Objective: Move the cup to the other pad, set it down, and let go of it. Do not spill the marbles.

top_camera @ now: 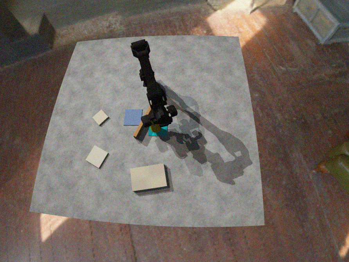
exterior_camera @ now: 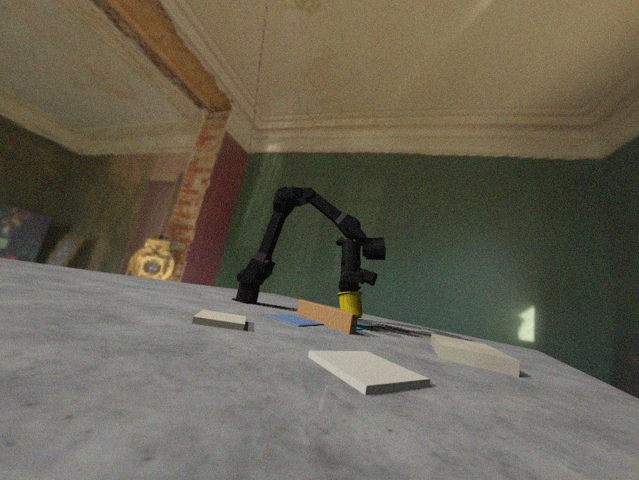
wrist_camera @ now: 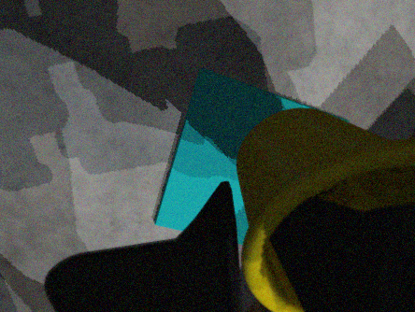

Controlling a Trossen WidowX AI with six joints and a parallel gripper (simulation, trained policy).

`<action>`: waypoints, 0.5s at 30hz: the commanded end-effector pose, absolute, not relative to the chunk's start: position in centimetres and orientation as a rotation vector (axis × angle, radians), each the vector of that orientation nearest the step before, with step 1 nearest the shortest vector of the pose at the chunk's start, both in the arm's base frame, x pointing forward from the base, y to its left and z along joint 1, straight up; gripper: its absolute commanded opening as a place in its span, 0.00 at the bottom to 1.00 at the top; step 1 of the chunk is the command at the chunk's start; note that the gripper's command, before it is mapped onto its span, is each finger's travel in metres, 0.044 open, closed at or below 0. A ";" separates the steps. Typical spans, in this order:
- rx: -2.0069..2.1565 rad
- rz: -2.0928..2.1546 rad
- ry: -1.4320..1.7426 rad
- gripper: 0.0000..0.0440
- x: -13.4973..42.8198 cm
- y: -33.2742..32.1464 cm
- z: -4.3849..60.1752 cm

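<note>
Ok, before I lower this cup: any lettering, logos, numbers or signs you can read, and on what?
None that I can read: nothing shows on the yellow cup, the cyan pad or the black arm.

Arm (top_camera: pixel 152 84) (exterior_camera: pixel 272 235): showing matte black from base to wrist
Links: running slim between chunkier joints
Base (exterior_camera: pixel 248 292): displaying a squat, black, rounded form
Wrist: sporting a stubby black cylinder (exterior_camera: pixel 374 248)
</note>
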State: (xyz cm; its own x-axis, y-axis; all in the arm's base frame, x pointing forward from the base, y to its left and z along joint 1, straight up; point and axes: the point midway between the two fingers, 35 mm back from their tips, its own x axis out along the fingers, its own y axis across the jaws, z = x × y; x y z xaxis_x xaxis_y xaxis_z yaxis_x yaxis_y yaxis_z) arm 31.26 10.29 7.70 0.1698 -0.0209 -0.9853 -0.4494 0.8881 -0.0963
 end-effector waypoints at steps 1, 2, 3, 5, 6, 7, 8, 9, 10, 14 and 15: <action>-0.411 0.309 1.374 0.13 31.1 10.3 7.1; -0.410 0.308 1.373 0.13 31.1 10.3 6.9; -0.409 0.308 1.371 0.14 31.0 10.3 6.8; -0.404 0.308 1.364 0.17 31.1 10.3 6.8; -0.399 0.309 1.354 0.22 31.2 10.4 6.9; -0.393 0.311 1.344 0.27 31.4 10.4 7.1; -0.386 0.313 1.334 0.31 31.5 10.5 7.3; -0.379 0.316 1.325 0.33 31.6 10.6 7.5; -0.373 0.318 1.316 0.33 31.7 10.6 7.6; -0.364 0.328 1.289 0.32 31.8 10.7 8.3; -0.360 0.332 1.287 0.33 31.6 10.7 8.4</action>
State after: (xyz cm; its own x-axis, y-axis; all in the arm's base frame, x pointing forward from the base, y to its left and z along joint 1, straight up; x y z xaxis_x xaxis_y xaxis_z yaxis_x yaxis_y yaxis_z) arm 31.72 10.65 8.18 0.2420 0.0263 -0.9699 -0.4326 0.8977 -0.0836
